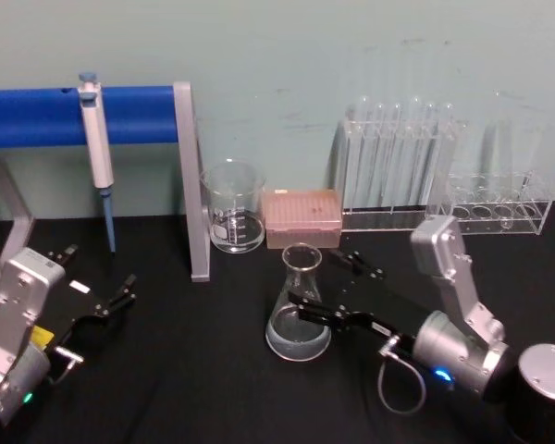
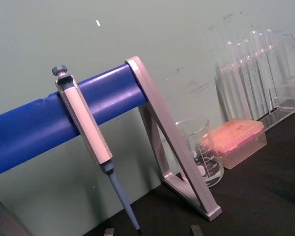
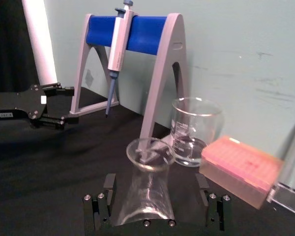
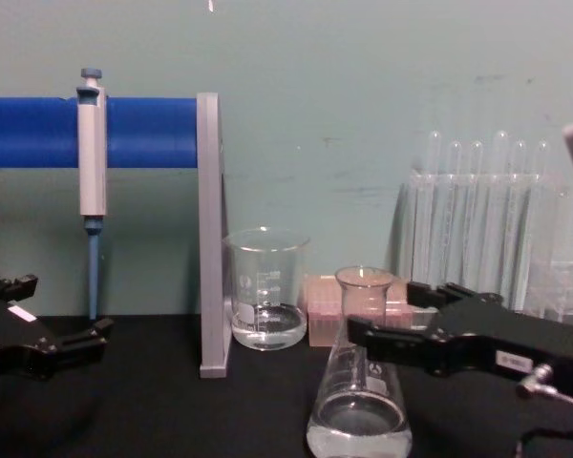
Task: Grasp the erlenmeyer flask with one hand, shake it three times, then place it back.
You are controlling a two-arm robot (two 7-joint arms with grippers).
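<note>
The erlenmeyer flask [image 1: 287, 328] stands upright on the black table with a little clear liquid in its base. My right gripper [image 1: 317, 276] reaches in from the right and is open, one finger in front of the flask's neck and one behind. In the right wrist view the flask [image 3: 148, 182] sits between the two fingers [image 3: 109, 187] with a small gap on each side. The chest view shows the flask [image 4: 358, 405] with the right gripper [image 4: 387, 310] level with its upper cone. My left gripper [image 1: 102, 268] rests open, low at the far left, holding nothing.
A glass beaker [image 1: 233, 208] and a pink tip box [image 1: 302, 217] stand just behind the flask. Clear test-tube racks [image 1: 402, 171] line the back right. A pipette [image 1: 96, 148] hangs on the blue-barred stand [image 1: 190, 176] at the back left.
</note>
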